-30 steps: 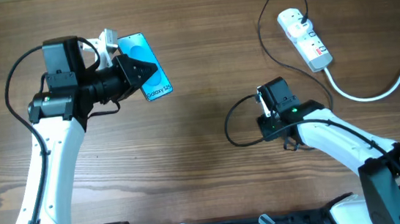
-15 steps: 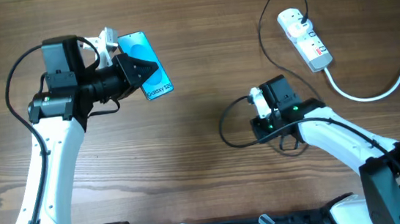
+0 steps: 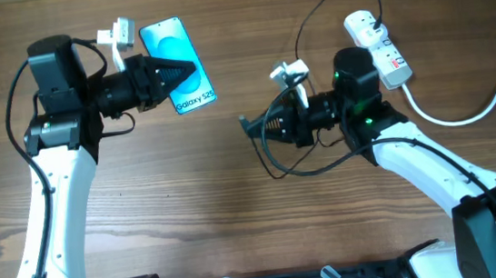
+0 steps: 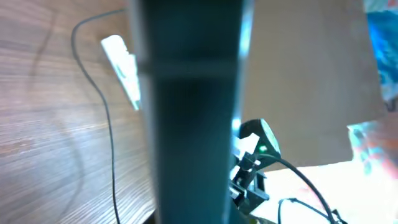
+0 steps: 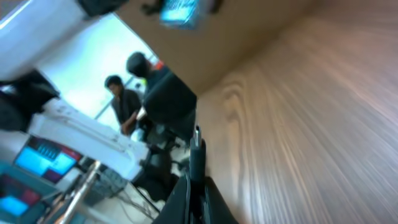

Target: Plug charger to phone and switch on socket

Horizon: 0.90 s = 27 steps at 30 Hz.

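The phone point(image 3: 179, 63), teal-blue with a "Galaxy S25" band, is held off the table at the upper left by my left gripper point(image 3: 171, 74), which is shut on its edge. In the left wrist view the phone point(image 4: 189, 106) fills the middle as a dark blurred slab. My right gripper point(image 3: 251, 127) is shut on the charger plug point(image 5: 196, 149), lifted and pointing left toward the phone. The thin black charger cable point(image 3: 310, 22) loops back to the socket point(image 3: 378, 48), a white power strip with red switches at the upper right.
A thick white cord point(image 3: 490, 97) runs from the socket to the right edge of the wooden table point(image 3: 238, 222). The cable point(image 3: 278, 168) hangs in a loop under my right wrist. The socket also shows in the left wrist view point(image 4: 121, 65).
My right gripper has risen from the table with the charger plug, turned and moved up and left toward the phone. My left arm has risen a little and tilted the phone slightly.
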Each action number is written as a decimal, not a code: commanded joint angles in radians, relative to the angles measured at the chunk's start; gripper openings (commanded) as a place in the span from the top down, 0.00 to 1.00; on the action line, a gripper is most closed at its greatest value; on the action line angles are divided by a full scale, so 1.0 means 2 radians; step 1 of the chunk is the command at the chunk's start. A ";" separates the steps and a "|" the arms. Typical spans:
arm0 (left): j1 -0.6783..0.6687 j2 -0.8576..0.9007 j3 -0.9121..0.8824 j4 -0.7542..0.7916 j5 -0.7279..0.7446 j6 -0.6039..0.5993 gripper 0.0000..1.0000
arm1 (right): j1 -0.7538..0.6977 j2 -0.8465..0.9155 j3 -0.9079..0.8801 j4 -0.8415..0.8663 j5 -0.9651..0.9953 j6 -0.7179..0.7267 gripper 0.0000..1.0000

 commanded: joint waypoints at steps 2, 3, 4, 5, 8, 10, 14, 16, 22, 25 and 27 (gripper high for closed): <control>0.000 -0.004 -0.001 0.053 0.064 -0.048 0.96 | 0.024 -0.006 0.004 0.101 -0.018 0.183 0.96; 0.000 -0.004 -0.001 0.060 0.068 -0.051 0.96 | 0.027 -0.006 0.004 0.108 -0.012 0.189 0.96; 0.000 -0.004 -0.001 0.072 0.073 -0.060 0.96 | 0.031 -0.006 0.004 0.112 -0.003 0.194 0.96; 0.000 -0.004 -0.001 0.082 0.077 -0.064 0.96 | 0.035 -0.006 0.004 0.114 0.006 0.196 0.96; 0.000 -0.004 -0.001 0.114 0.085 -0.086 0.96 | 0.045 -0.006 0.004 0.124 0.020 0.208 0.96; -0.001 -0.004 -0.001 0.133 0.099 -0.092 0.96 | 0.047 -0.006 0.004 0.161 0.020 0.230 0.96; -0.017 -0.004 -0.001 0.137 0.101 -0.092 0.96 | 0.047 -0.006 0.004 0.252 0.027 0.302 0.96; -0.026 -0.004 -0.001 0.141 0.101 -0.092 0.96 | 0.047 -0.006 0.004 0.263 0.034 0.313 0.96; -0.051 -0.004 -0.001 0.151 0.068 -0.099 0.96 | 0.055 -0.006 0.004 0.263 0.046 0.314 0.96; -0.052 -0.004 -0.001 0.153 0.063 -0.099 0.96 | 0.056 -0.006 0.004 0.263 0.058 0.315 0.96; -0.052 -0.004 -0.001 0.155 0.063 -0.099 0.96 | 0.056 -0.006 0.004 0.263 0.060 0.315 0.96</control>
